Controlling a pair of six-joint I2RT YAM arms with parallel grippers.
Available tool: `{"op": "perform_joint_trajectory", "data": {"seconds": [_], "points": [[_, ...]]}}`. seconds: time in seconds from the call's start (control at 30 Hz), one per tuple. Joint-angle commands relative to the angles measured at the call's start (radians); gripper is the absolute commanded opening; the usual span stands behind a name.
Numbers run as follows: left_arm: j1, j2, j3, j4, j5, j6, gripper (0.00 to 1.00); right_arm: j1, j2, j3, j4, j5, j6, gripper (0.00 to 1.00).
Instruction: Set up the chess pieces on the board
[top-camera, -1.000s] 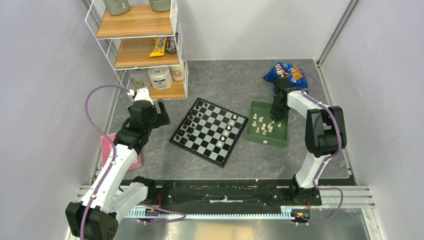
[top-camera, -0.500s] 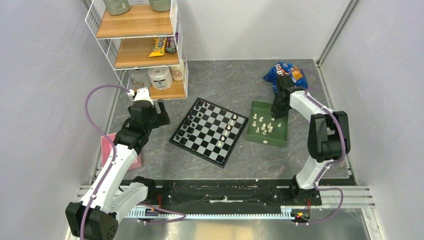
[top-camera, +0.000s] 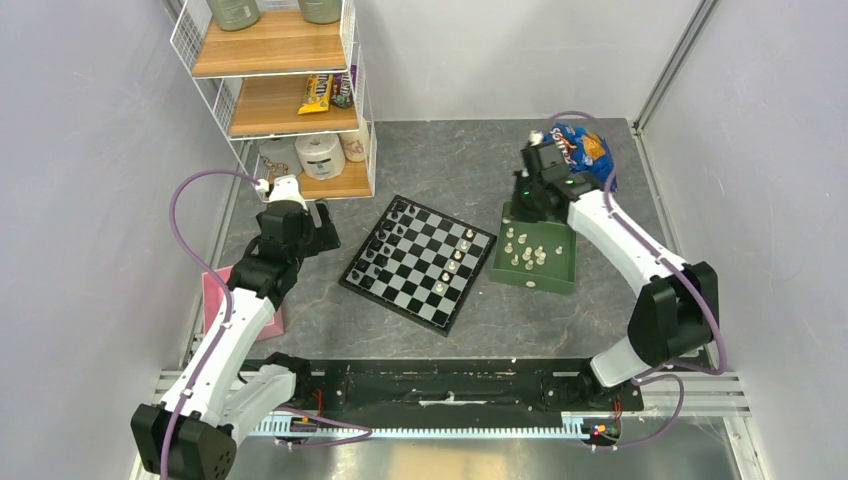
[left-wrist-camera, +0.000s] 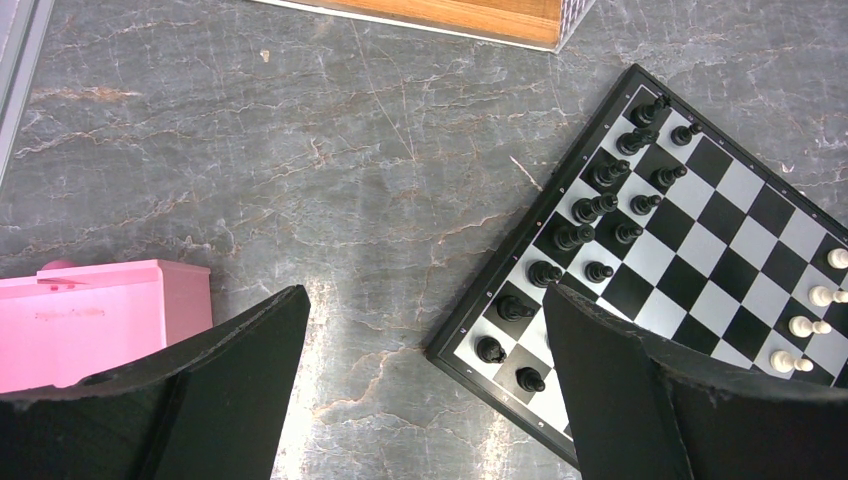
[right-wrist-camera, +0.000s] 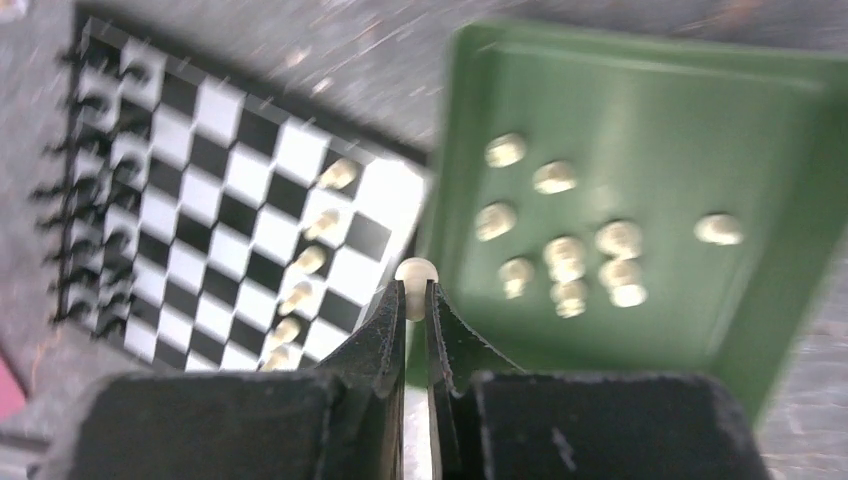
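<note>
On the grey marbled table (top-camera: 440, 160), a black-bordered chequered board (top-camera: 418, 268) carries cream chess pieces (top-camera: 455, 255).

board (top-camera: 417, 262): black and grey-white chequered squares, black border
chess pieces (top-camera: 527, 255): cream-white
held piece (right-wrist-camera: 416, 272): cream-white, plain
black figures (left-wrist-camera: 600, 205): glossy black
tray (top-camera: 558, 272): dark green, plain
table (top-camera: 450, 160): dark grey stone pattern, with pale and rust-brown veins
left gripper (left-wrist-camera: 425, 300): matt black fingers
right gripper (right-wrist-camera: 415, 295): matt black fingers
arms (top-camera: 235, 335): white shells, black joints
cables (top-camera: 172, 212): purple
box (left-wrist-camera: 90, 320): pink
shelf rack (top-camera: 270, 45): white wire frame, orange-brown wooden boards
snack bag (top-camera: 585, 150): blue with orange and white print
paper roll (top-camera: 320, 155): white
candy packs (top-camera: 315, 95): one yellow, one dark brown
walls (top-camera: 80, 150): pale lilac-grey, plain
</note>
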Motion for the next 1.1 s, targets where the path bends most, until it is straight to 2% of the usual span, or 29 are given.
{"op": "perform_joint_trajectory", "data": {"seconds": [0.0, 0.23, 0.43, 0.63, 1.07], "points": [[0.004, 0.006, 0.0, 0.018, 0.019, 0.023, 0.95, 0.186, -0.013, 0.033, -0.02, 0.031, 0.057, 0.0], [0.004, -0.003, -0.004, 0.018, 0.007, 0.026, 0.95, 0.509, 0.017, -0.016, 0.034, 0.158, 0.093, 0.0], [0.004, -0.004, -0.003, 0.018, 0.01, 0.024, 0.94, 0.65, 0.094, -0.033, 0.057, 0.181, 0.106, 0.0], [0.004, -0.006, -0.003, 0.018, 0.012, 0.023, 0.95, 0.69, 0.164, -0.027, 0.069, 0.138, 0.1, 0.0], [0.004, -0.011, -0.004, 0.018, 0.008, 0.023, 0.95, 0.692, 0.283, 0.046, 0.035, 0.13, 0.066, 0.0]]}}
